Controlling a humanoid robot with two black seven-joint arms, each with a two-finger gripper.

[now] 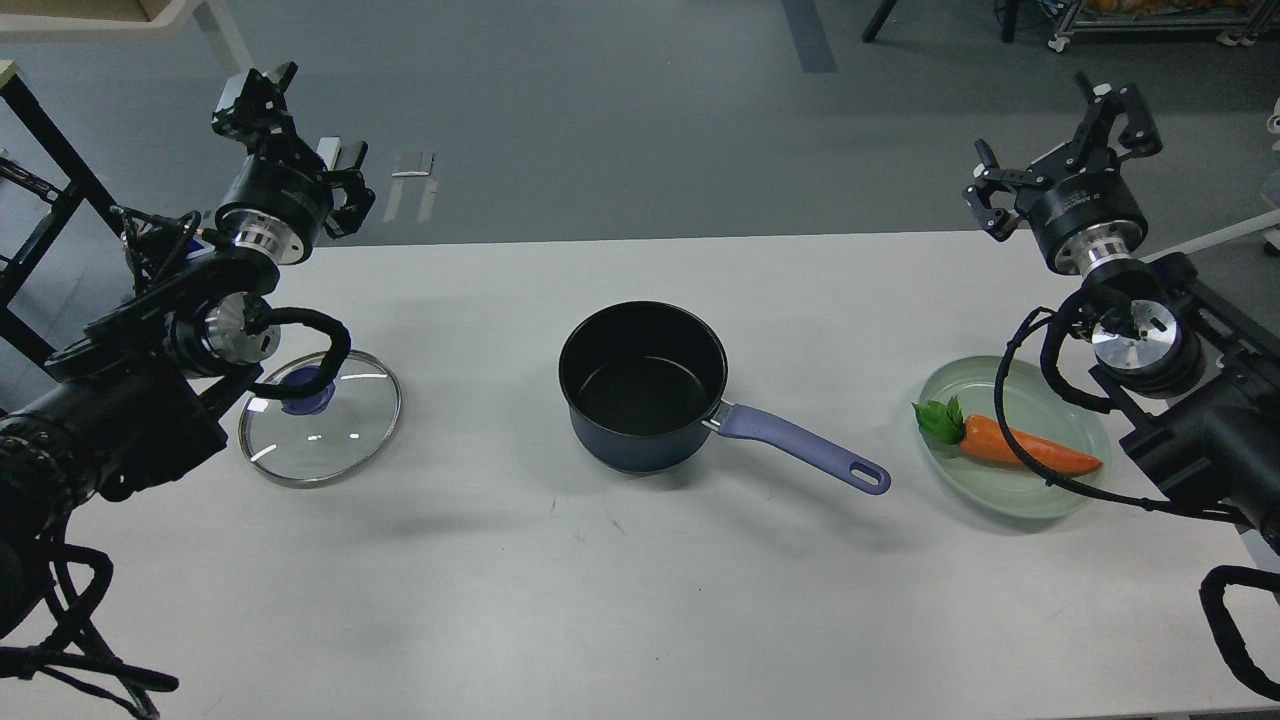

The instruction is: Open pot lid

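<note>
A dark blue pot [643, 386] with a purple handle [806, 449] stands uncovered at the table's middle. Its glass lid [320, 418] with a blue knob [303, 390] lies flat on the table at the left, apart from the pot. My left gripper [292, 122] is raised above the table's far left edge, behind the lid, with its fingers spread and nothing between them. My right gripper [1062, 130] is raised above the far right edge, with its fingers spread and nothing between them.
A pale green plate [1040, 496] with an orange carrot [1010, 445] sits at the right, partly behind my right arm's cable. The white table [640, 600] spans the view, with grey floor beyond its far edge.
</note>
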